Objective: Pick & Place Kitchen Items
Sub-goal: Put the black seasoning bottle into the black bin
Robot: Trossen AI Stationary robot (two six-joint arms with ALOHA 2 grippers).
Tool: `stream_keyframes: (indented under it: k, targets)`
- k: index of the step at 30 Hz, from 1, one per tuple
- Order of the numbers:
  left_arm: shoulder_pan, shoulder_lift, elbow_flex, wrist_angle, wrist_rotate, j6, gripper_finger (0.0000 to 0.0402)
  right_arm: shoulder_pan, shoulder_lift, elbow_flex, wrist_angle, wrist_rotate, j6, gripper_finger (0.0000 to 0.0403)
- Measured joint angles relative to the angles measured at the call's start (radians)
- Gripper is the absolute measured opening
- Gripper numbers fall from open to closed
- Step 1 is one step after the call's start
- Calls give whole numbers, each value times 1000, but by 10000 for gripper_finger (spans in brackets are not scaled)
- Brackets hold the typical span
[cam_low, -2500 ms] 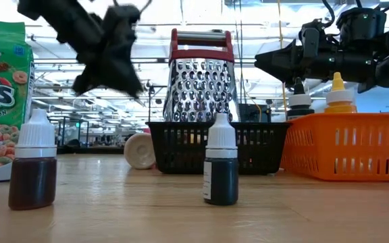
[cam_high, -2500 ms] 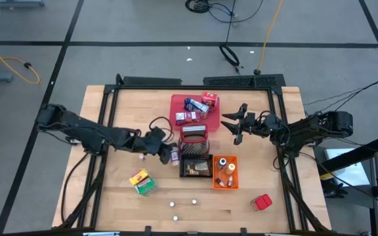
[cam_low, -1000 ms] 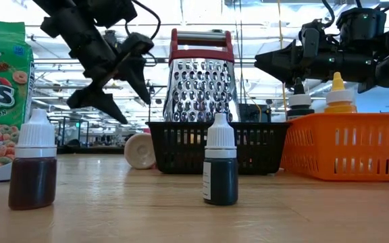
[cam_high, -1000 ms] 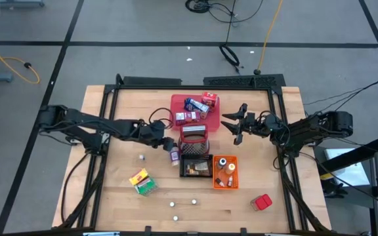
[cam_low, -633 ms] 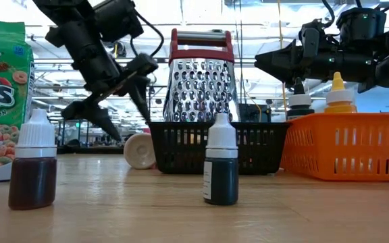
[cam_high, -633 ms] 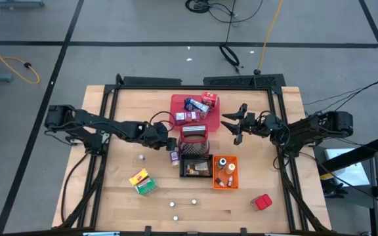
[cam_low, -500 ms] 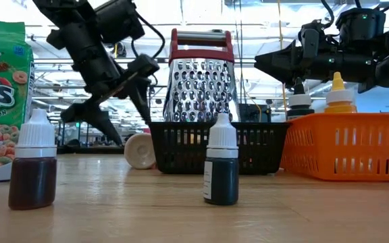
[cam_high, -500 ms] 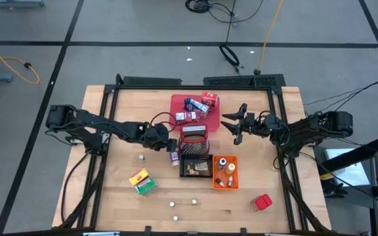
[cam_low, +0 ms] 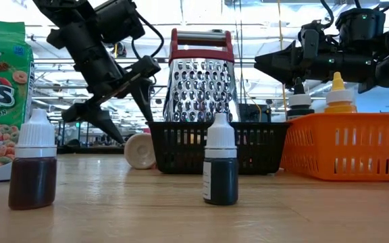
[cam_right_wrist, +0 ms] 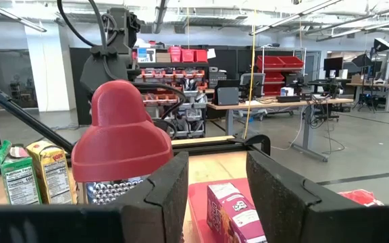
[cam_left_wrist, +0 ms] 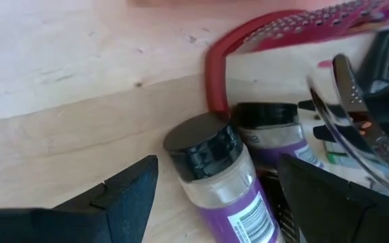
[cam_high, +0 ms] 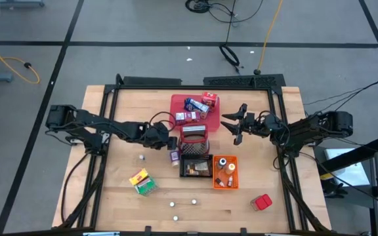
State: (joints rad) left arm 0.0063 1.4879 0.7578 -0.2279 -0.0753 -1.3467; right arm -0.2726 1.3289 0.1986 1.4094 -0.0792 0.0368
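Note:
A small bottle with a black cap and purple label lies on the table, next to the grater. In the high view it shows as a purple spot [cam_high: 174, 156]. My left gripper [cam_left_wrist: 218, 165] [cam_high: 167, 140] is open and slants down over it, one finger on either side of the bottle without touching it. My right gripper [cam_high: 232, 129] [cam_right_wrist: 218, 169] hangs open and level to the right of the tray, with nothing between its fingers.
The red tray [cam_high: 210, 117] holds several small boxes. A grater [cam_low: 201, 81] stands by the black wire basket [cam_high: 195, 166]; an orange bin [cam_high: 225, 172] holds bottles. A yellow-green box [cam_high: 142, 181], a red pack [cam_high: 262, 202], white pieces [cam_high: 172, 204] and dropper bottles [cam_low: 220, 169] lie nearer.
My left gripper has sunk a little toward the purple-labelled bottle and rolled about its own line, its fingers opening wide. The bottle has kept its place.

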Motion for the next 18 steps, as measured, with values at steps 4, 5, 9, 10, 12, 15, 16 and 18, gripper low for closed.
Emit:
stream_keyframes:
  k: [4, 5, 9, 10, 12, 15, 16, 18]
  targets:
    - [0, 0, 0, 0, -12, -1, 308, 0, 0, 0, 0, 0, 0, 141]
    - [0, 0, 0, 0, -12, -2, 308, 0, 0, 0, 0, 0, 0, 141]
    - [0, 26, 0, 6, -15, -27, 308, 0, 0, 0, 0, 0, 0, 141]
    - [0, 38, 0, 2, -12, -30, 308, 0, 0, 0, -1, 0, 0, 141]
    - [0, 70, 0, 26, 1, -44, 308, 0, 0, 0, -4, 0, 0, 141]
    - [0, 112, 0, 54, 23, -47, 308, 0, 0, 0, -8, 0, 0, 141]
    - [0, 125, 0, 70, 23, -47, 308, 0, 0, 0, -8, 0, 0, 141]
    - [0, 141, 1, 83, 22, -43, 308, 0, 0, 0, -10, 0, 0, 141]
